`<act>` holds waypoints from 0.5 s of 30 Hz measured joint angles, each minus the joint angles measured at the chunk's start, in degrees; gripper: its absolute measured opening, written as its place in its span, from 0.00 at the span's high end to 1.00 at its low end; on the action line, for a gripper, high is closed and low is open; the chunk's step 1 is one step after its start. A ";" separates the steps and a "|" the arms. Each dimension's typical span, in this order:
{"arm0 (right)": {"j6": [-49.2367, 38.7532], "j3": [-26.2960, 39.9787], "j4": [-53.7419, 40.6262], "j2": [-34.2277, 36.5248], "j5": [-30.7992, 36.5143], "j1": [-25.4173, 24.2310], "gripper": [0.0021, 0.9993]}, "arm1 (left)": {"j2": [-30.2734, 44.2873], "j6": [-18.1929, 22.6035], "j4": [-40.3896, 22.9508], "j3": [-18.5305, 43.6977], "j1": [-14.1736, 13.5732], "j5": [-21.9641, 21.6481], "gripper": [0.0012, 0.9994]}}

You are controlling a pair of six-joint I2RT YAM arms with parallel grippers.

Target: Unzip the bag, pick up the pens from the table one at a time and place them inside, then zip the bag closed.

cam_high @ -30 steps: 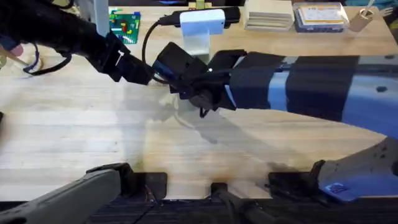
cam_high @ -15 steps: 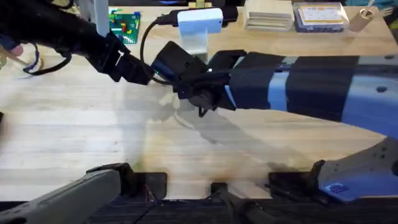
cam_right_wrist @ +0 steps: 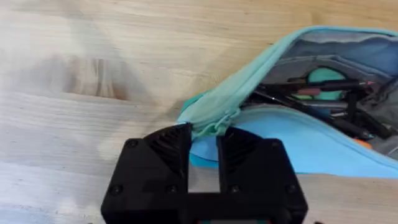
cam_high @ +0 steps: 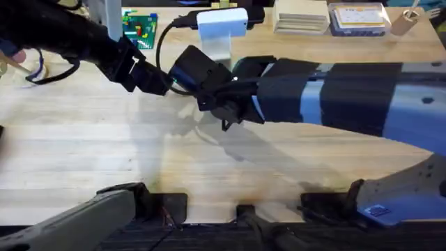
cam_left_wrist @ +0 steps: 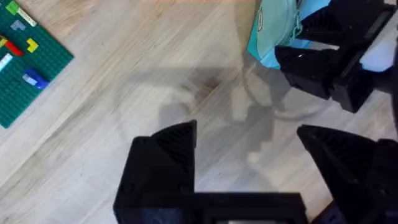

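The light-blue pouch (cam_right_wrist: 323,146) lies open on the wood-grain counter (cam_high: 83,153), toward its far side near the middle, with both arms crowded over it. Looking down the right wrist, the right gripper (cam_right_wrist: 203,142) has its black fingers (cam_right_wrist: 168,149) closing on the teal edge of the pouch at one end of the opening, but that end is not yet held. Inside the gaping mouth I can make out dark slim pens (cam_right_wrist: 311,99) and a bit of orange near the lining, so the filling seems done, or nearly so; I see no pen lying loose on the bare wood around it. The left gripper (cam_left_wrist: 249,155) hovers just beside the pouch with its fingers spread wide and nothing between them, over bare wood, a green building-brick plate (cam_left_wrist: 25,68) off to one side. By my reckoning the unzipping and loading are behind them, and what is left is the closing: one hand steadying the fabric while the other finds the small pull and draws it along.
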 joint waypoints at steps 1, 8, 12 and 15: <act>0.00 0.01 0.01 0.00 -0.04 0.00 0.74 | 0.00 0.02 0.01 -0.02 0.00 0.00 0.01; -0.05 0.01 0.02 0.00 -0.14 -0.08 0.80 | -0.02 0.02 0.02 -0.01 0.00 0.00 0.01; -0.16 0.02 0.04 -0.02 -0.50 -0.44 0.87 | 0.00 0.02 0.02 -0.02 0.00 0.00 0.01; -0.28 0.00 0.04 -0.01 -0.69 -0.74 0.94 | 0.00 0.02 0.02 0.00 0.00 0.00 0.01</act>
